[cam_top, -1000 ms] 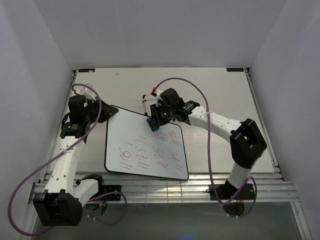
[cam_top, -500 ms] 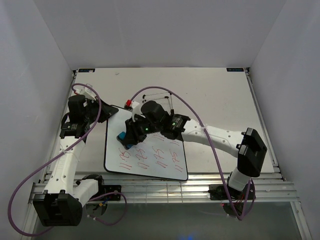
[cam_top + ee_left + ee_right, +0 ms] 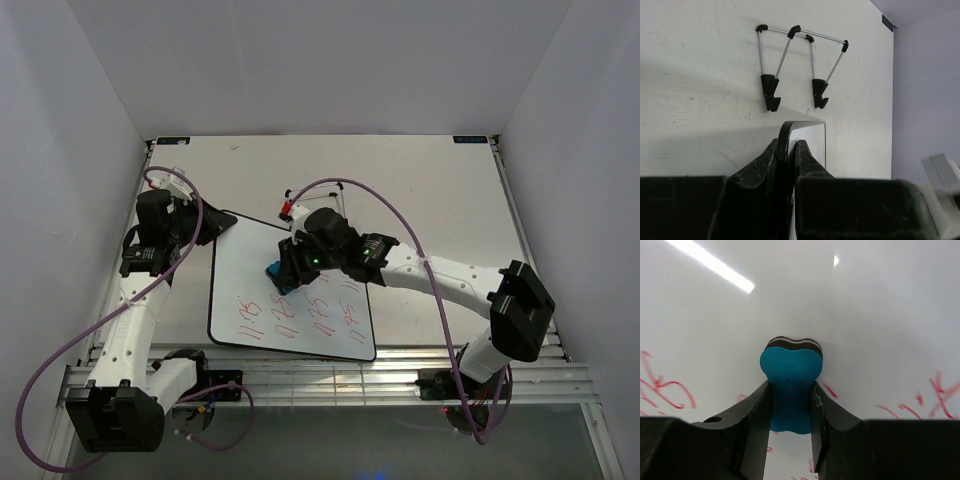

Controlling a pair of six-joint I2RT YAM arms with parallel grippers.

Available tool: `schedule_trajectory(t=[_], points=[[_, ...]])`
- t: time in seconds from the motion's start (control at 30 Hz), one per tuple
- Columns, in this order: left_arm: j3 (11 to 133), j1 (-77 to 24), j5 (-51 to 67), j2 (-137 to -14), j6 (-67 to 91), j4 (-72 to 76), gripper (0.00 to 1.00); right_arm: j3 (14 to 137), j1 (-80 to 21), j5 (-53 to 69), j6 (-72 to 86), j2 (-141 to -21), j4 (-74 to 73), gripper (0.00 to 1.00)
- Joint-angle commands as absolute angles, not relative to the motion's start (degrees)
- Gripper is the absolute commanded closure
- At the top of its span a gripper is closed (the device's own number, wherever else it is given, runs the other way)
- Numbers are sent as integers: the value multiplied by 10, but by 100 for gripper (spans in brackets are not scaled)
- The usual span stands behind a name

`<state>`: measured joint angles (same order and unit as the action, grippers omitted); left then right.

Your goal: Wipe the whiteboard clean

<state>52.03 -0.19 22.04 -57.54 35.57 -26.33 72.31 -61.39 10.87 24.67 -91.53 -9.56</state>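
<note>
Since half second ago, my right end effector (image 3: 281,272), clamped on blue eraser (image 3: 791,371), slid back right from board's left side. Left column of red marks looks shorter. Left end effector (image 3: 786,146) pinched on far-left corner of whiteboard (image 3: 245,255), which is tilted up off bench (image 3: 440,190). Wire stand (image 3: 800,65) beyond. Wrist hides upper marks from above.

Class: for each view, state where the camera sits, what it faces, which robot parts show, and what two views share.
Top external: above and behind the bases, looking down on the pale table; left arm and right arm show.
Left wrist: on its arm, facing a thin silver wire stand across the table; left gripper shut on the glossy white whiteboard's rim.
Right wrist: looking down at the board; right gripper shut on a small blue bone-shaped eraser.
Shared: all three show the board.
</note>
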Motion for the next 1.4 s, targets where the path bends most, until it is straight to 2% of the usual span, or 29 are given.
schedule_trajectory(t=[0.0, 0.13, 0.23, 0.53, 0.7, 0.8, 0.9, 1.17, 1.37], points=[[526, -10, 144, -570, 236, -294, 100, 649, -577, 61, 236, -895, -138, 86], [526, -10, 143, -570, 236, -294, 100, 561, -529, 71, 234, -864, -119, 86], [525, -10, 145, -570, 237, -294, 100, 554, -512, 70, 234, -856, -119, 86], [523, -10, 142, -566, 238, -294, 100, 678, -548, 194, 264, -889, -73, 86], [523, -10, 141, -566, 237, -294, 100, 799, -587, 228, 270, -934, -69, 86], [525, -10, 141, -567, 236, -296, 100, 823, -587, 235, 260, -959, -82, 86], [527, -10, 143, -568, 235, -297, 100, 801, -564, 215, 255, -969, -85, 86], [528, -10, 146, -570, 235, -299, 100, 616, -448, 188, 241, -961, -83, 86], [529, -10, 148, -569, 235, -299, 100, 530, -372, 197, 214, -957, -82, 86]])
